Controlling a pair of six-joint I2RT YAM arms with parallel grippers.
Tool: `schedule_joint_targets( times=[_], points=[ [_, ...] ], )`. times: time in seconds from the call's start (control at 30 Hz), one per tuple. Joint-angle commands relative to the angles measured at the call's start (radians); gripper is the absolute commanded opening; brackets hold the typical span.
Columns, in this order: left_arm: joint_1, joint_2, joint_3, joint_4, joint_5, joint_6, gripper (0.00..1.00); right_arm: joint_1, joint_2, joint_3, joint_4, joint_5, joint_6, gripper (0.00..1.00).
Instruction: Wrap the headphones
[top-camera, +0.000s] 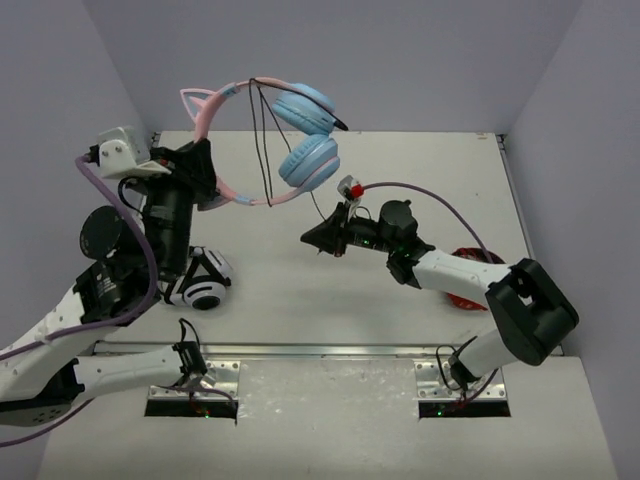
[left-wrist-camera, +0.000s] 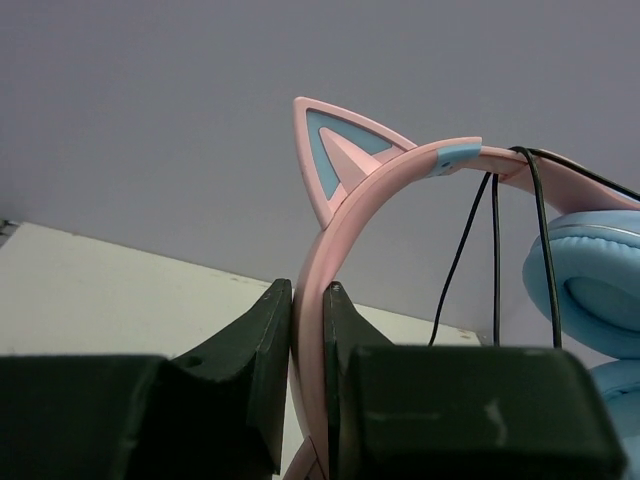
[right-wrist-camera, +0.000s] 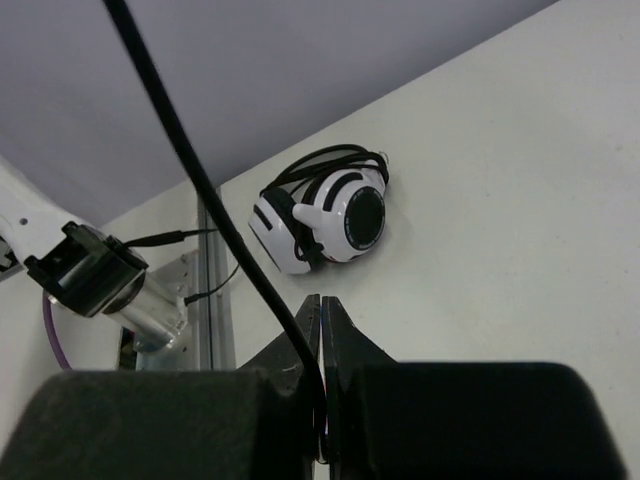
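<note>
Your left gripper (left-wrist-camera: 308, 292) is clenched on pink headband (left-wrist-camera: 335, 225), holding headphones (top-camera: 298, 140) aloft at upper centre of top view. Ear cups (top-camera: 308, 160) hang free, leaving band clear for winding. Cable (right-wrist-camera: 190, 170) drapes over band, runs down into your right gripper (right-wrist-camera: 320, 312), jaws pinched tight on it, likely for tension. Black-and-white headphones (top-camera: 203, 282) sit on table (top-camera: 300, 300), lower left, out of way.

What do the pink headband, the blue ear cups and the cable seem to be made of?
Headband: likely hard plastic, matte pink, with crisp moulded edges. Ear cups: probably soft leatherette padding, light blue, with a faint sheen. Cable: thin, black, likely rubber-coated; it is pulled nearly straight.
</note>
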Motion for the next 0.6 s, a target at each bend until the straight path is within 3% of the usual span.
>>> schedule_joint_targets(
  times=[0.0,0.13,0.2,0.27,0.3,0.37,0.57],
  points=[
    [-0.009,0.071,0.065,0.209,-0.187,0.064,0.0,0.04,-0.049,-0.045,0.036,0.079,-0.031,0.01],
    [-0.003,0.161,0.076,0.35,-0.31,0.166,0.0,0.124,-0.122,-0.102,-0.002,0.166,-0.1,0.01],
    [0.046,0.212,0.102,0.361,-0.301,0.161,0.0,0.172,-0.187,-0.14,-0.013,0.198,-0.126,0.01],
    [0.162,0.252,0.146,0.227,-0.222,0.075,0.0,0.218,-0.234,-0.159,-0.06,0.247,-0.166,0.01],
    [0.208,0.296,0.192,0.106,-0.127,-0.039,0.0,0.242,-0.277,-0.159,-0.086,0.249,-0.195,0.01],
    [0.311,0.341,0.22,0.041,-0.086,-0.091,0.0,0.265,-0.31,-0.145,-0.178,0.242,-0.22,0.01],
    [0.382,0.433,0.206,0.067,-0.089,-0.096,0.0,0.308,-0.391,-0.041,-0.445,0.22,-0.31,0.01]
  ],
)
